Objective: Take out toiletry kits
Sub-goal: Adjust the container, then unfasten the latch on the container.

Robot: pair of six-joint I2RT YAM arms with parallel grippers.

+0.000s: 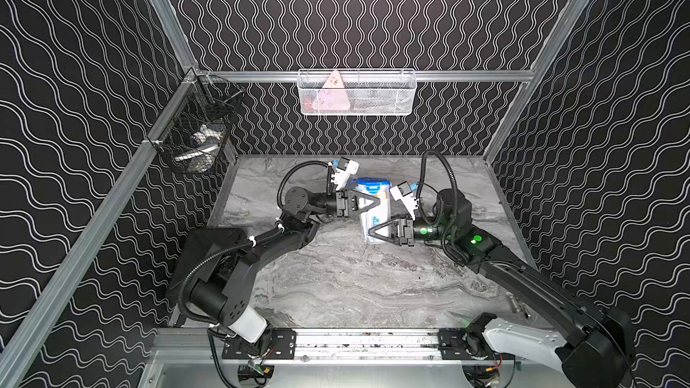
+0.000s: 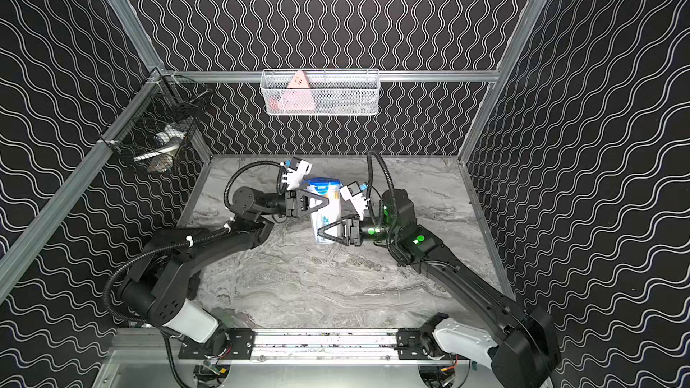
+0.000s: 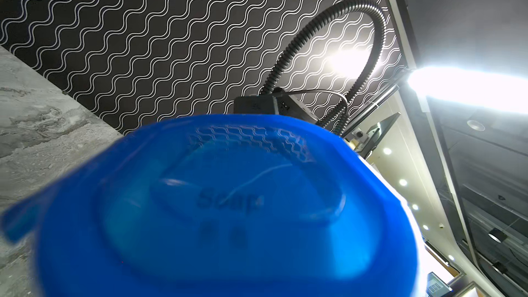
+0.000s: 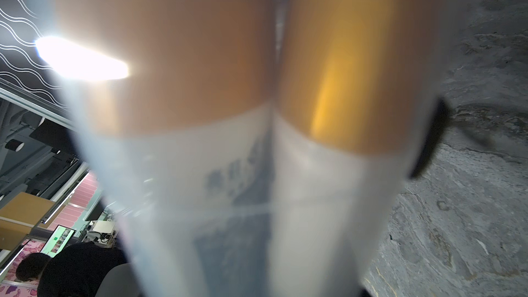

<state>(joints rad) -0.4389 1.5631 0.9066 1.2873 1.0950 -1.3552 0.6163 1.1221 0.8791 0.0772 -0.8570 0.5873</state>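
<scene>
Above the marble table (image 1: 354,285) we saw the right gripper (image 1: 373,235), in from 3 o'clock, astride the base of the clear cup (image 1: 384,214), its grip unclear, the toiletry kits (image 4: 200,181) still inside, and beyond it the left gripper (image 1: 381,199), from 9 o'clock, opening under the blue lid (image 1: 369,183).

A grey, marble-veined tabletop (image 1: 354,285) forms the floor of the cell, hemmed by aluminium rails (image 1: 367,339) in both top views. Over its back middle is a clear plastic cup (image 1: 377,214), its blue lobed lid (image 1: 369,182) turned toward the back wall. The cup does not touch the surface. A small metal piece (image 1: 518,304) lies near the right rail, toward the front.
</scene>
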